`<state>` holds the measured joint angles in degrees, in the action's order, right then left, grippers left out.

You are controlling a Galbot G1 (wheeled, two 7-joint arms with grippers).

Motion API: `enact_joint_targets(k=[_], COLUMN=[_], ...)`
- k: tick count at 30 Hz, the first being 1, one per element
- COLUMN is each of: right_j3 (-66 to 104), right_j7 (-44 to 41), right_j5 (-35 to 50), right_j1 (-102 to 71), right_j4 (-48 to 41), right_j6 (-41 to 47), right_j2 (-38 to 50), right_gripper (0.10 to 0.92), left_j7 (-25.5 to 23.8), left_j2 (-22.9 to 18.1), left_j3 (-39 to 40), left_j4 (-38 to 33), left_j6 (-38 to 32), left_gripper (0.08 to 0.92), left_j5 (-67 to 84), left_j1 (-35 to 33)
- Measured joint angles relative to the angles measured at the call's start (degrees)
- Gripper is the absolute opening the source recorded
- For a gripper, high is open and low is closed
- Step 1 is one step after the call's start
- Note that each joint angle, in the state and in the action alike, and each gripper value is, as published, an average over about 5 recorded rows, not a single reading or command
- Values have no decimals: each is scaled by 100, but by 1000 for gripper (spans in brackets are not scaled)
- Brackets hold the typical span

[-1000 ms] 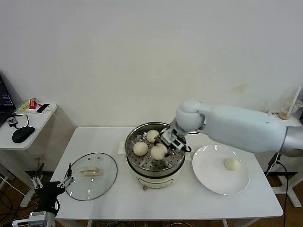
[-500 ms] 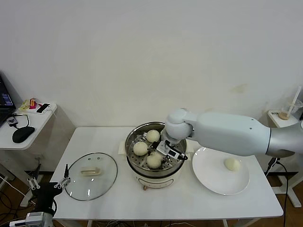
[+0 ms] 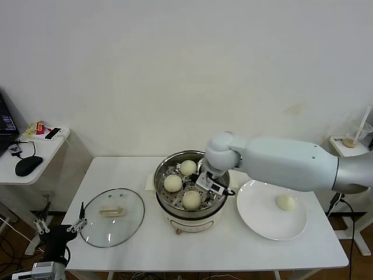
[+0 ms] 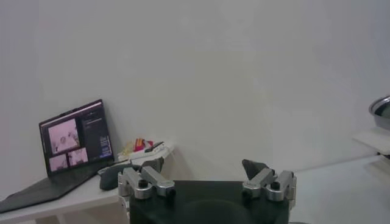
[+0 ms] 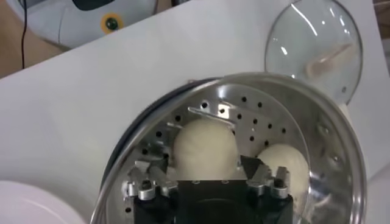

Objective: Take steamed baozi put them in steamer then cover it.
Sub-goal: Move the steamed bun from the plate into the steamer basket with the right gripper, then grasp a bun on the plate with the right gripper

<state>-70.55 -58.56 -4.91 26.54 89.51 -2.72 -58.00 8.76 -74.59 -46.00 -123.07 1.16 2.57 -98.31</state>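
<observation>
The steamer (image 3: 161, 175) stands mid-table with three baozi in it: one at the back (image 3: 187, 167), one on the left (image 3: 172, 183), one at the front (image 3: 192, 200). My right gripper (image 3: 205, 184) hangs open inside the steamer, just behind the front baozi. In the right wrist view its fingers (image 5: 251, 171) stand apart on either side of that baozi (image 5: 204, 146), with a second bun (image 5: 285, 163) beside it. One more baozi (image 3: 285, 202) lies on the white plate (image 3: 256, 216). The glass cover (image 3: 112, 213) lies flat on the table's left. My left gripper (image 3: 59, 224) is parked open, low off the table's left corner.
A side table (image 3: 44, 146) at far left carries a mouse, a phone and a laptop (image 4: 76, 143). A cup with a straw (image 3: 353, 139) stands at far right. Bare tabletop runs along the front edge between the cover and the plate.
My right gripper lowered a baozi into the front of the steamer, then opened and let it go. The left arm shifted only slightly.
</observation>
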Motion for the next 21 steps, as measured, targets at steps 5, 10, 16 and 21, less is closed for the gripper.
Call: enact_joint_targets(k=[5,10,16,21], right_j3=[173,413,658,836], right_j7=[59,50,30,-24], right_j5=[11,140,404,522], right_j1=[68,82,60,-35], right_j4=[-162,-260,-270,-194], right_j6=[171,671,1412,1827], right_j2=[128,358,832,1439], right_gripper=[823,823,823,823], left_j7=[-6,-28,-115,-149], left_j2=[28,79,159,233], left_j3=[-3,28,77,151], left_j4=[-16,-14,-68,-59], left_j6=[0,0,4,9], left_gripper=[823,823,823,823], left_j5=[-9,-16,-6,-1], left_j1=[12,38,75,125])
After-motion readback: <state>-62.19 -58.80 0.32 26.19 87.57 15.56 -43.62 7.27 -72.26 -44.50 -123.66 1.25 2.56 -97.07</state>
